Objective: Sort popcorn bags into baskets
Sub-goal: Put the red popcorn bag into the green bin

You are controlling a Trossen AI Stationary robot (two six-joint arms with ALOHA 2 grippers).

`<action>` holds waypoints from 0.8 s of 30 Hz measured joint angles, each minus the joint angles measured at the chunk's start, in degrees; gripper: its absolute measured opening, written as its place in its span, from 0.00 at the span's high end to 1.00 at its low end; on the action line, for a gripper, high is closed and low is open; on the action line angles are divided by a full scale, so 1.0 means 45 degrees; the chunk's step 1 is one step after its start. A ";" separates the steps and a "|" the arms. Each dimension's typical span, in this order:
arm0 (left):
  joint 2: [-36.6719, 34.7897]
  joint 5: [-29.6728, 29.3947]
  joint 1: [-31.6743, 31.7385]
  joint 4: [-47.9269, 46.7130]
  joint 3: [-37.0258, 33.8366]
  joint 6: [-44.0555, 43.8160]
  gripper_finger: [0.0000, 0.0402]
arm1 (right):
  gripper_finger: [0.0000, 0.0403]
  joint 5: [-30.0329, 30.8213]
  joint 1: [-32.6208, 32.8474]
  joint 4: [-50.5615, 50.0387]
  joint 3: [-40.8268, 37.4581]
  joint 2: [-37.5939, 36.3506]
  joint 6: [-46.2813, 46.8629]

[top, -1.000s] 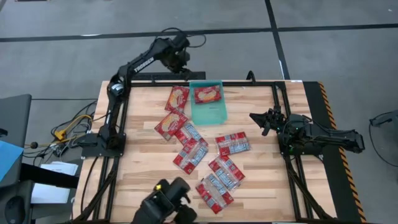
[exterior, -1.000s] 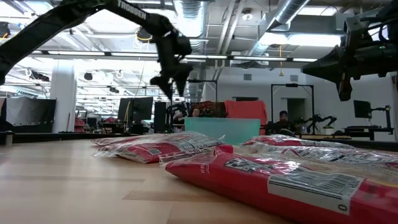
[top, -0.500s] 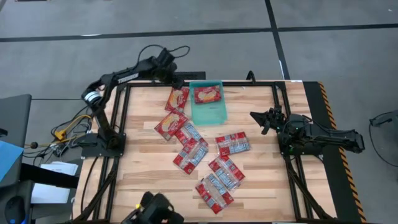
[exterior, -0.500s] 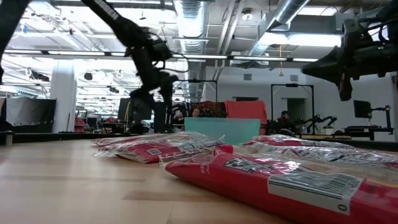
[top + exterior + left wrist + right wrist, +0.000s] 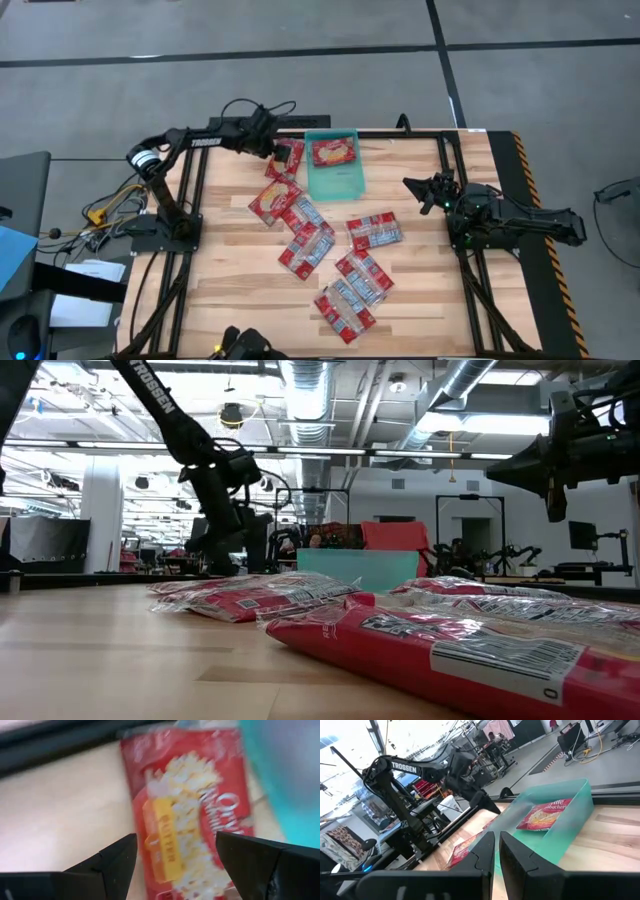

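The pale wooden butcher-block bench (image 5: 230,260) stands on a smooth grey concrete floor (image 5: 300,25) crossed by dark seam lines. Off one end of it, orange and black cables (image 5: 105,205) trail over the floor beside a dark cabinet corner (image 5: 20,175). Across the room, an open industrial ceiling carries silver round air ducts (image 5: 305,380) and long strips of white light (image 5: 470,423). A white square column (image 5: 100,510) rises at one side, with what may be dark monitors (image 5: 215,532) behind.
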 joint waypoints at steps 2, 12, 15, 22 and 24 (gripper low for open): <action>0.0005 0.0194 0.0005 0.0587 -0.0364 -0.0390 0.36 | 0.87 -0.0010 0.0000 0.0000 0.0000 0.0000 0.0005; 0.0593 0.0077 -0.0231 0.1154 -0.1038 -0.0639 0.41 | 0.87 -0.0010 0.0000 0.0015 0.0000 0.0000 0.0000; 0.0786 -0.0041 -0.0223 0.1138 -0.1093 -0.0868 0.53 | 0.87 0.0000 -0.0005 0.0023 0.0000 0.0000 0.0000; 0.1011 -0.0250 -0.0248 0.0955 -0.1228 -0.1058 0.93 | 0.87 -0.0015 -0.0005 0.0036 0.0000 0.0000 0.0005; 0.1029 -0.0176 -0.0232 0.1015 -0.1229 -0.1142 0.97 | 0.87 -0.0015 -0.0005 0.0042 0.0000 0.0000 0.0005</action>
